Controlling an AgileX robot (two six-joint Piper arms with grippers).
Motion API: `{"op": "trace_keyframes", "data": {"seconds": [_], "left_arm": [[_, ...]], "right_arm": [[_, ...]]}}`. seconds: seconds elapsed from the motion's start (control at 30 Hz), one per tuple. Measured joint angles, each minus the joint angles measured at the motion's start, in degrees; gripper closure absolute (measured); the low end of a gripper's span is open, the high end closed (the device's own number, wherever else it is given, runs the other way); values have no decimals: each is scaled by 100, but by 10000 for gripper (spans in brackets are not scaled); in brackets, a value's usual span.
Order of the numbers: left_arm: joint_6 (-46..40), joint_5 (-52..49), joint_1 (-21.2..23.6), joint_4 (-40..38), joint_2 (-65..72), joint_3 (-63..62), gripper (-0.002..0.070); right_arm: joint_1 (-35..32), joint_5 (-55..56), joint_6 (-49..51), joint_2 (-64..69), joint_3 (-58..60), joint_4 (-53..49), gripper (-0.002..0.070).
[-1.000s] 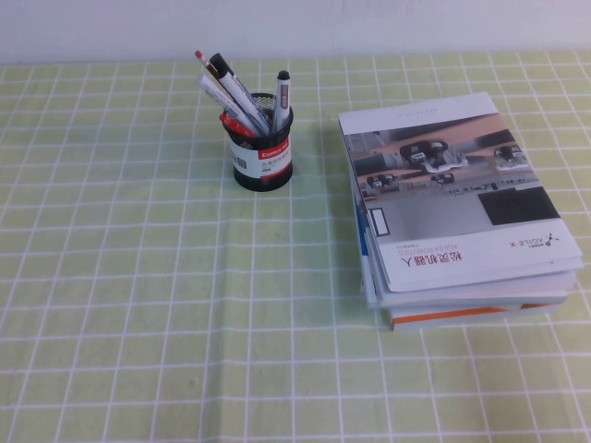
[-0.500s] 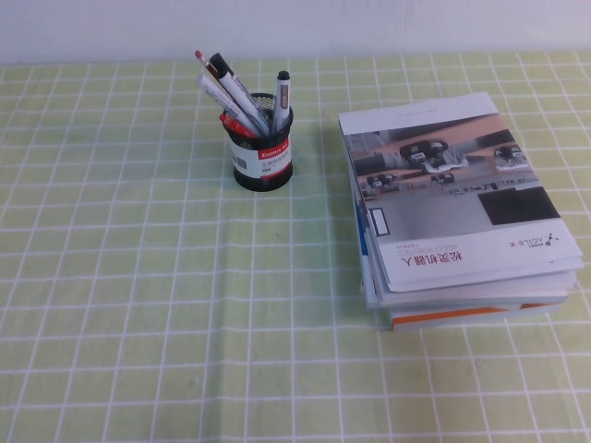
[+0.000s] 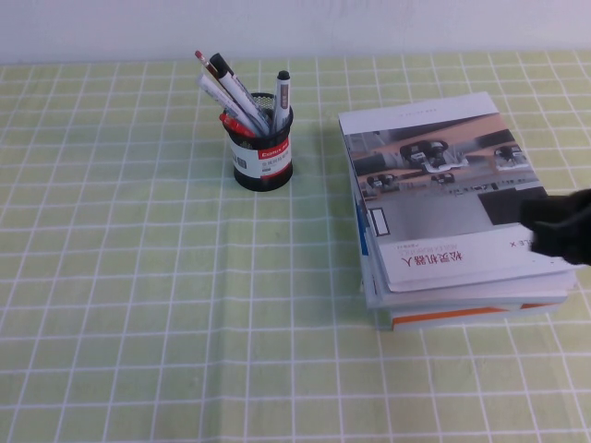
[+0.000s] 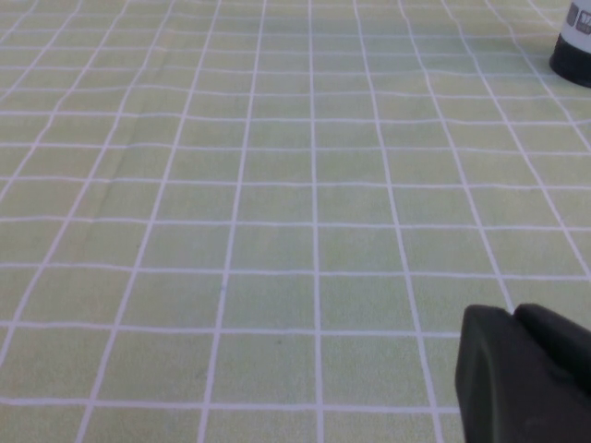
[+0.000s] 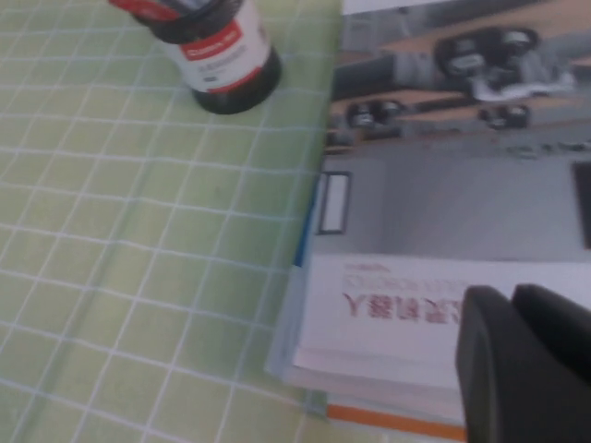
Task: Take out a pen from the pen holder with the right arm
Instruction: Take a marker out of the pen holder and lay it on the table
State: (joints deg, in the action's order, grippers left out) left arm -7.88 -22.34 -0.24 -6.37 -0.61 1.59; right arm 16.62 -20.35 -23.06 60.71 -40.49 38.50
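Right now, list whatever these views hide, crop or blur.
- Right pincer: high view, a dark blur over the book stack, cut by the right edge.
- Left pincer: left wrist view, only a dark corner above the tablecloth; absent from high view.
- Pen holder: right wrist view's edge crops its pens; left wrist view shows just its base.
- Lower books: covered by the top one.

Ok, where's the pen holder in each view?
High view: pen holder left of the book stack; right gripper over the stack's right side.
Left wrist view: only its base, cut off at a corner; left gripper over bare tablecloth.
Right wrist view: partly cropped, beside the stack.
Shared landmark: the green checked tablecloth.
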Motion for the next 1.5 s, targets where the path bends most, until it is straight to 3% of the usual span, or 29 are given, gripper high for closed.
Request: {"op": "trace_keyframes", "data": {"seconds": [0.13,0.33,0.57,0.8,0.97,1.07,1.5], "left_arm": [[0,0,0,0,0,0,680],[0,0,0,0,0,0,680],[0,0,0,0,0,0,680],[0,0,0,0,0,0,680],[0,0,0,0,0,0,680],[0,0,0,0,0,0,680],[0,0,0,0,0,0,680]], "right_arm": [[1100,712,303,787,-452,-606,690],[1983,1928,1912,1849,-974,-2561,690],[2103,4066,2722,2653,-993,-3686,643],[2103,5626,2747,3496,-1242,-4063,521],[2103,5810,2769,4244,-1862,-4088,370],[2103,5822,2769,4638,-2259,-4098,314],[2092,5083,2769,5879,-4026,-3743,289]]}}
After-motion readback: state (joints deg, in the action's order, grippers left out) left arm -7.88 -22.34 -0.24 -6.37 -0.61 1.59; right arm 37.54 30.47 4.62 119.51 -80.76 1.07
